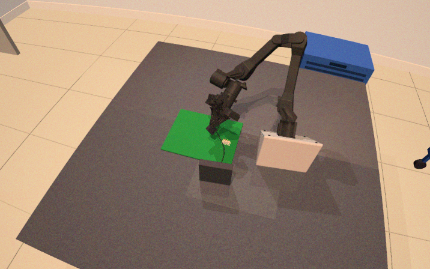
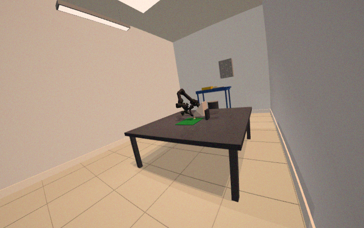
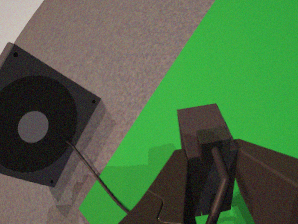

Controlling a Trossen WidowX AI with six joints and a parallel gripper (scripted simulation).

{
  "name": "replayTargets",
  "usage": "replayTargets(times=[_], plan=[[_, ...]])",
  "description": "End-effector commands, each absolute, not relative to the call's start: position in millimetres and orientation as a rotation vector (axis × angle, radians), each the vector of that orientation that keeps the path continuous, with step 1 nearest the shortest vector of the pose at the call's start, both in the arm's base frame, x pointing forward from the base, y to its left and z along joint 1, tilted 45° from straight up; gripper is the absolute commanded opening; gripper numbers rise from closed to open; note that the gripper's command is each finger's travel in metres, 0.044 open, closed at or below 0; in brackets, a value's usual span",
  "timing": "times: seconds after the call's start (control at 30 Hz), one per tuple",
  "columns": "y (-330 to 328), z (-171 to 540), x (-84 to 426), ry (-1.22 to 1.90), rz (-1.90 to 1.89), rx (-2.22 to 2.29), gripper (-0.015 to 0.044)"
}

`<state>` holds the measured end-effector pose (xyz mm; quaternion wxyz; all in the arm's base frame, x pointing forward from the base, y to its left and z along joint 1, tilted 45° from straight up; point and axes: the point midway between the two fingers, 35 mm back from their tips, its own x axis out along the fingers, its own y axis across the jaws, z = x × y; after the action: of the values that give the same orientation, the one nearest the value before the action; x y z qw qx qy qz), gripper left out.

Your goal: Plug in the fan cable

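Gripping the dark plug (image 1: 211, 129) (image 3: 206, 131), the jaws (image 1: 214, 127) hide part of it; the fan (image 1: 215, 172) (image 3: 33, 126) is cut off in the wrist view. Beside them lies the pale header (image 1: 226, 142) on the green board (image 1: 190, 134) (image 2: 187, 121) (image 3: 250, 65).

Fan (image 1: 215, 173) (image 2: 207, 114) (image 3: 59, 85): beside board (image 1: 190, 136) (image 2: 185, 122) (image 3: 250, 60), on table (image 1: 142, 196) (image 2: 160, 131) (image 3: 135, 55). Header (image 1: 226, 142) (image 2: 194, 118): on board, near fan-side edge. Arm's mounting block (image 1: 286, 155) (image 2: 203, 108): right of board in top view; apparently behind it in exterior view, though small there.
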<state>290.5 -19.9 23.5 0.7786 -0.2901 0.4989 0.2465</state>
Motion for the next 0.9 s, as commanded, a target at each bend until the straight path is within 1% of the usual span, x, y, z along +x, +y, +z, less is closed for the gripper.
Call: replayTargets(times=[0.0,0.87], plan=[[-19.9,24.9,289.8,1.015,0.558,-0.629,0.0000],[-27.0,46.8,285.9,0.615,0.617,-0.720,0.0000]])
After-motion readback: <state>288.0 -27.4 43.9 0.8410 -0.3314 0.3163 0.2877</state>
